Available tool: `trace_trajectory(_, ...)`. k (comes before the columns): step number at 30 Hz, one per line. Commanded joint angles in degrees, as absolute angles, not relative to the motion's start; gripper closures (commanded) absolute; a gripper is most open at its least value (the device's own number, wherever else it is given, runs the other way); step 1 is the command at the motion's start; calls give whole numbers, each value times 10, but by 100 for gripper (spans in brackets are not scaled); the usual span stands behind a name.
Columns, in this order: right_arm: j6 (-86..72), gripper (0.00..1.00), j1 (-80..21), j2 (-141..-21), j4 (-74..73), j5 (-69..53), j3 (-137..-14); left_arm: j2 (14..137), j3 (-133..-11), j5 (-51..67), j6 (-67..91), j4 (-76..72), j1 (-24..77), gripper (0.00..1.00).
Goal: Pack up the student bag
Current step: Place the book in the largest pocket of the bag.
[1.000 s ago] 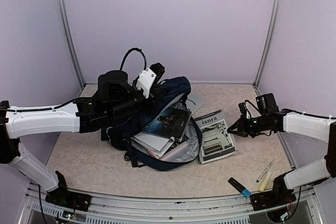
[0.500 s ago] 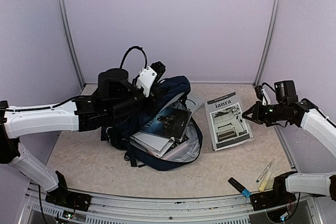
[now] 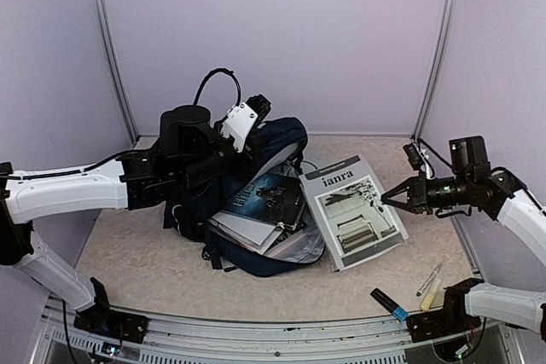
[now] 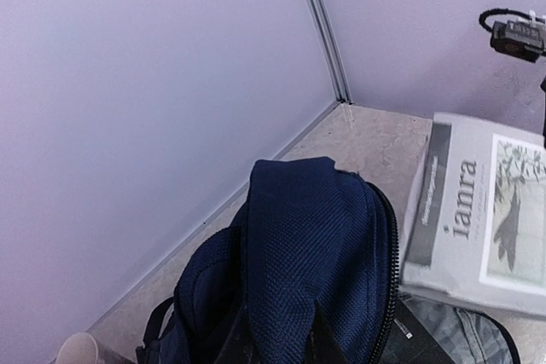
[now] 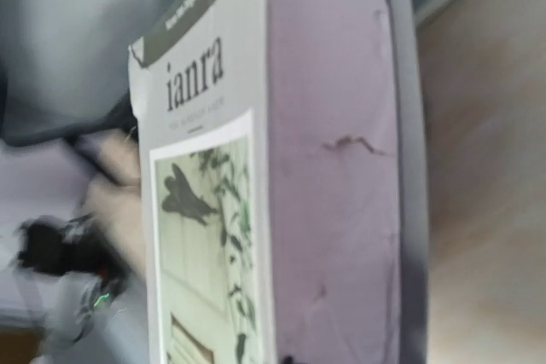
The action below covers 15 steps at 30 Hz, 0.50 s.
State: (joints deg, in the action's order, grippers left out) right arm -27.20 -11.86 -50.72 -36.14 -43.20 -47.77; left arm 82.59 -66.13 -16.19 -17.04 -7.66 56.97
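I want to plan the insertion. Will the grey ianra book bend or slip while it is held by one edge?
Probably fairly stiff: pinched at one edge by the right hand, the book looks flat, not drooping. It may pivot in so small a grip. Thick, so perhaps not light.

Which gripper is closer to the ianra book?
Right: the right gripper holds the book by its edge. The left gripper is off to its left, pinching the student bag.
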Motion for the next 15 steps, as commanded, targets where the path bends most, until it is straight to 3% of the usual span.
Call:
trace_trajectory(1,-395,100,-191,-526,-178,-515,-400,824,-684,-175,-188,-116,586,100)
trace_trajectory(5,-401,100,-256,-643,-84,-510,-435,808,-668,-136,-188,-143,600,100)
trace_trajectory(10,-288,100,-275,-824,-216,-506,-582,771,-655,-141,-191,-177,612,100)
trace_trajectory(15,-234,100,-276,-921,-310,-459,-702,751,-656,-127,-231,-182,634,100)
